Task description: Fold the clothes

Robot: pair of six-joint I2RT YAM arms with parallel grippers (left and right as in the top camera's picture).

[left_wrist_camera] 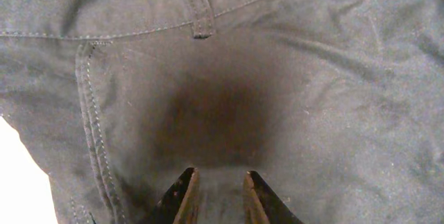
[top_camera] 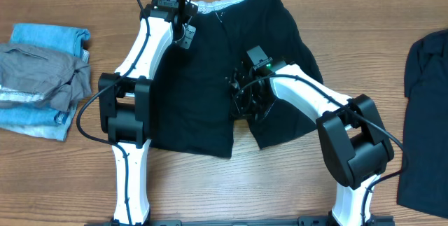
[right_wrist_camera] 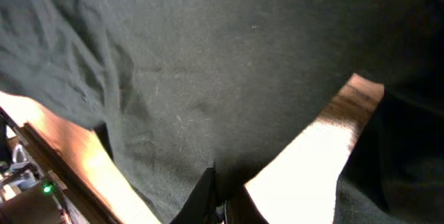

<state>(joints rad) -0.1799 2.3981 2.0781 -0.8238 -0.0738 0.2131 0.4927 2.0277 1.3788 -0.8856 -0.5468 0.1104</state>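
While the right gripper (right_wrist_camera: pixel 216 182) pinches the shorts (top_camera: pixel 210 79) shut at 5 o'clock, seemingly to fold them, the left gripper (left_wrist_camera: pixel 216 179) hovers narrowly parted at 11 o'clock

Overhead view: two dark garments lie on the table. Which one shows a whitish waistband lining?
The black shorts in the middle: whitish lining shows along their top edge. The dark garment at the right edge shows none.
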